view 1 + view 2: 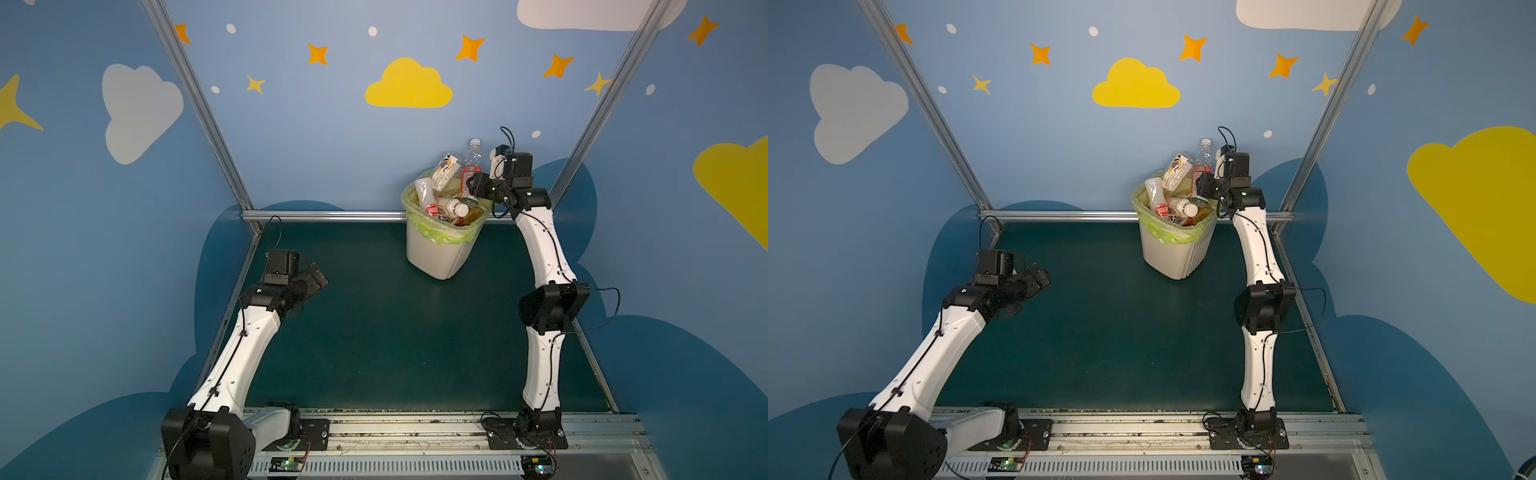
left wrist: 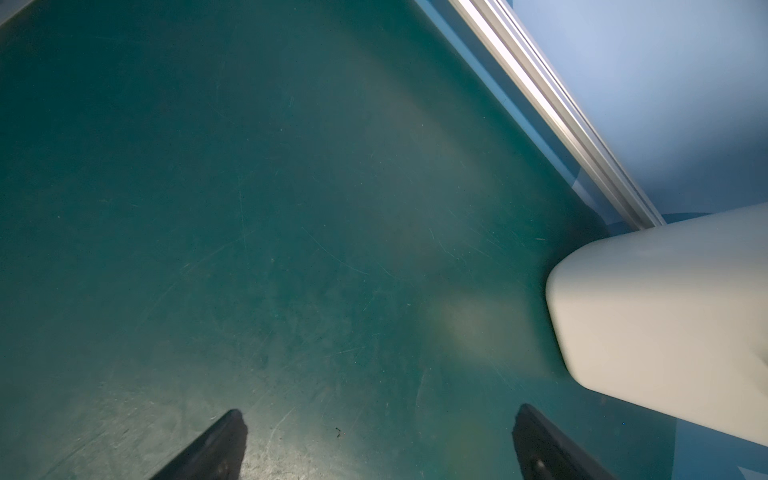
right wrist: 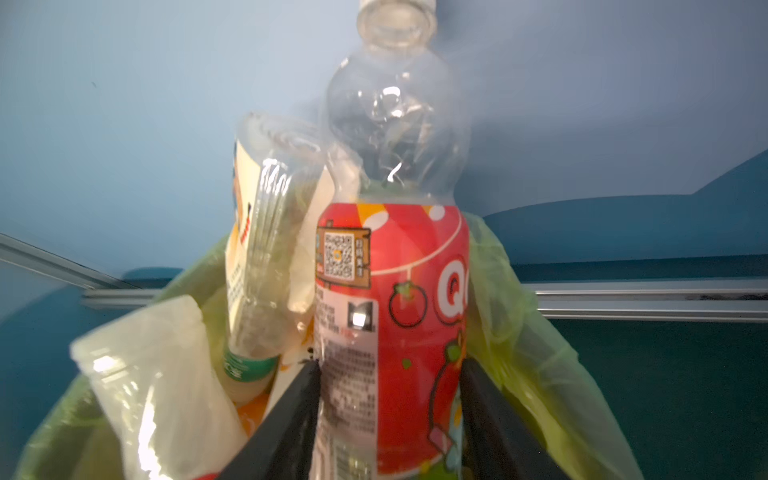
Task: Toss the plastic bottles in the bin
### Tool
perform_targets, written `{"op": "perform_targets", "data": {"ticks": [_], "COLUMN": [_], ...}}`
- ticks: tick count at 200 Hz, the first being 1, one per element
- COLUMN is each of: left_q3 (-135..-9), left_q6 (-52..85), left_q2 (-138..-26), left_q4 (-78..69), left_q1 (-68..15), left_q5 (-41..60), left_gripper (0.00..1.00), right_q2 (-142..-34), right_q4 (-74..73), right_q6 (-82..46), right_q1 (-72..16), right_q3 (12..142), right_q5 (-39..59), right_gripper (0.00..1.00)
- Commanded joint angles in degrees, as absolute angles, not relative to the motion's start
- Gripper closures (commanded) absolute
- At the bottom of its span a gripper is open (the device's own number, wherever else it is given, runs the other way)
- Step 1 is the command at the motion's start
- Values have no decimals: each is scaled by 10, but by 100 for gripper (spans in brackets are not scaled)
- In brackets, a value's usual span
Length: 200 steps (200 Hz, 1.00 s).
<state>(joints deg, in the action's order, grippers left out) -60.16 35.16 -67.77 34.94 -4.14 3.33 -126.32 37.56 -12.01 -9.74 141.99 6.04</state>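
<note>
The white bin (image 1: 436, 253) (image 1: 1171, 257) with its yellow-green bag stands at the back of the mat, heaped with several plastic bottles (image 1: 451, 205) that rise above the rim. My right gripper (image 1: 473, 185) (image 1: 1202, 185) (image 3: 390, 365) is over the bin's right edge. Its jaws press both sides of an upright clear bottle with a red label (image 1: 471, 170) (image 3: 399, 291). A label-wrapped bottle (image 3: 266, 249) and a milky one (image 3: 158, 395) lean beside it. My left gripper (image 1: 316, 278) (image 1: 1040, 276) (image 2: 378, 415) hangs open and empty over the mat, left of the bin (image 2: 665, 311).
Bare green mat (image 1: 374, 324) lies between the two arms. An aluminium rail (image 1: 324, 215) runs along the back edge just behind the bin, and painted blue walls close in the back and both sides.
</note>
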Motion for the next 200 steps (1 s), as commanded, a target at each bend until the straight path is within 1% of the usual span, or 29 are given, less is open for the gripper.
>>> {"op": "perform_targets", "data": {"ticks": [1,15,30,52,75,103,127,145,178,200], "left_q3": [-600,-600,-601,-601,-595,-579,-577,-580,-589,-585], "left_q6": [345,349,351,354,356,361,364,363,360,357], "left_q2": [-670,-671,-671,-669,-659,-644,-638,-638,-623,-606], "left_q4": [356,353,351,351,352,351,356,362,376,388], "left_q1": [-39,-39,-39,-40,-40,-42,-43,-44,-46,-46], "left_q5": [29,34,36,38,38,36,45,48,44,34], "left_gripper": [0,0,0,0,0,0,3,3,3,3], "right_q2": [-1197,-1161,-1120,-1067,-1036,-1049,-1059,-1098,-1240,-1317], "right_q4": [401,380,353,305,276,292,286,273,253,237], "right_q6": [1,11,2,-24,-65,-119,-171,-217,-353,-378], "right_q1": [-107,-107,-104,-100,-86,-63,-45,-23,14,11], "right_q3": [1354,1315,1276,1228,1209,1246,1253,1299,1453,1534], "right_q5": [-19,-19,-1,31,77,135,177,210,328,341], "right_gripper": [40,30,25,24,24,24,24,24,24,24]}}
